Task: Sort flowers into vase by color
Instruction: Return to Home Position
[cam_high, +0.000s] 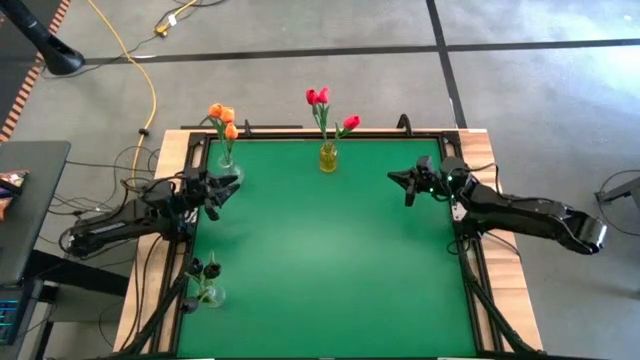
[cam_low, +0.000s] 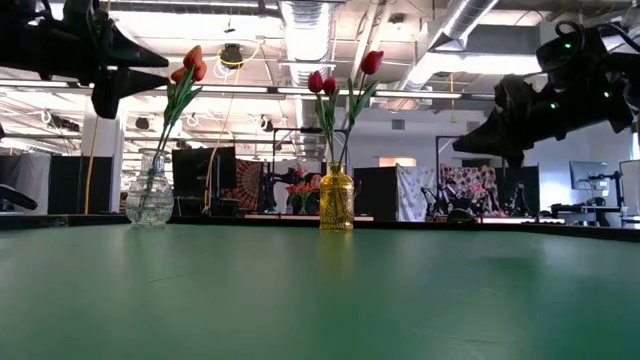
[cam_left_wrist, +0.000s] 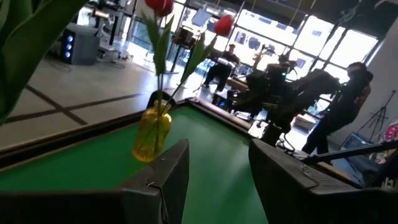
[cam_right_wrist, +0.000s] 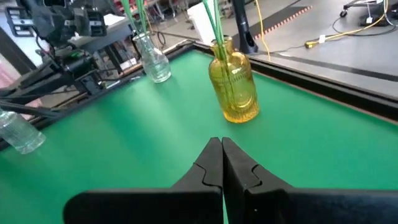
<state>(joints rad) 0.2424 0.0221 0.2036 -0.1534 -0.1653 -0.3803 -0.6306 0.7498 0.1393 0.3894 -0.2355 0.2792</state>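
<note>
Currently you have all three sets of flowers standing in vases on the green table (cam_high: 330, 260). Read "far" below as the edge opposite the low camera.

The orange flowers (cam_high: 222, 114) stand in a clear vase (cam_high: 228, 168) at the far left corner. The red flowers (cam_high: 320, 97) stand in a yellow vase (cam_high: 328, 158) at the middle of the far edge, upright, with the stems down through its neck. The black flowers (cam_high: 205, 268) stand in a second clear vase (cam_high: 210, 294) against the left edge, toward the near left corner.

Your left gripper (cam_high: 225, 193) hangs over the left edge, just beside the orange flowers' vase. Its fingers (cam_left_wrist: 168, 174) are spread apart with nothing between them.

Your right gripper (cam_high: 400, 182) hangs near the right edge, toward the far right corner. It points inward at the yellow vase and is well apart from it. Its fingers (cam_right_wrist: 211, 158) are pressed together tip to tip and hold nothing.

Both arms show high above the table surface in the low view.

Beyond the table, the left wrist view shows a person (cam_left_wrist: 339, 115) standing in the room.
</note>
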